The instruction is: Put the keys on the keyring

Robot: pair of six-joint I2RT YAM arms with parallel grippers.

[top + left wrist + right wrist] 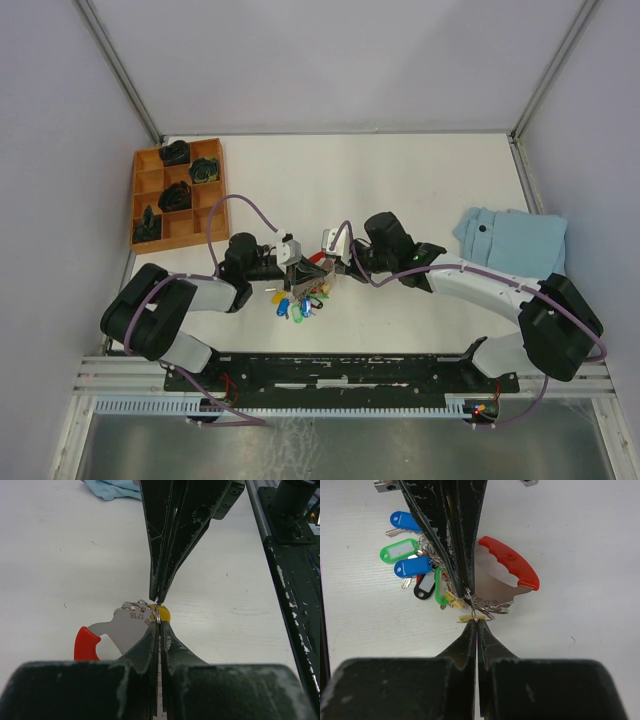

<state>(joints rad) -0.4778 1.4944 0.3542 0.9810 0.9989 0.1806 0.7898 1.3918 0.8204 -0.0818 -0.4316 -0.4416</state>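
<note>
Pale walls close in a white worktop [400, 170], with both arm bases at its 6 o'clock edge. At 10 o'clock on it sits a wooden tray [136, 200] with dark objects [176, 153] in several of its compartments, and at 3 o'clock lies a crumpled blue cloth [510, 240]. The two arms reach inward and meet tip to tip near the middle of the worktop, over the keyring [490, 607]. The left end effector [160, 625] is pressed together, its fingertips closed on the thin wire loop of the keyring. The right end effector [476, 624] comes in from the opposite side, likewise pressed together and pinching the same wire loop, so the two sets of tips almost touch. A small yellow tag [164, 614] sits right between them; whether either pair of fingers also catches it cannot be told. In the right wrist view, a flat silver plate [122, 630] with stamped digits hangs from the loop at 1 o'clock and carries the curved red piece [512, 562] along its far edge. The keys [412, 566] lie fanned on the worktop at 10 o'clock from the loop, just beside it, their blue, green and black-framed tags overlapping, with grey rings bunched among them. In the overhead view this cluster lies at 7 o'clock of the meeting fingertips, well apart from the tray and the cloth.
</note>
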